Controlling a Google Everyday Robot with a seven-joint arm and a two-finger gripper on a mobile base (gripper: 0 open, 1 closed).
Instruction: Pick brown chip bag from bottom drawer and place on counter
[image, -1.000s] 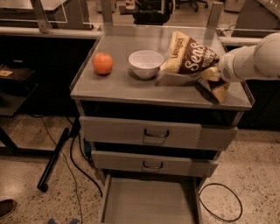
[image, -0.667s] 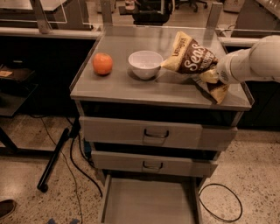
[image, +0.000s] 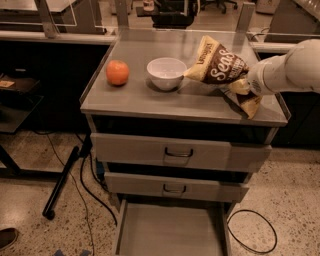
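Against the earlier frames, little change is noted. The crinkly brown chip bag (image: 220, 67) with tan-yellow ends rests tilted on the right side of the smooth grey metal counter (image: 165, 102), beside the white bowl (image: 166, 72). The gripper (image: 240, 92) is opening at its lower right end, and the shallow grey bottom drawer (image: 170, 230) stands open.

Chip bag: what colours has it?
Dark brown bag, tan-yellow ends, white script; claw at its right end; camera view.

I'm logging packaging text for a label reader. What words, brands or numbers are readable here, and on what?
"Sea S": white script on the brown chip bag, the rest hidden by the tool at its lower end, over the counter.
Small print on the bag's tan upper end: too blurred to read.
No other text visible.
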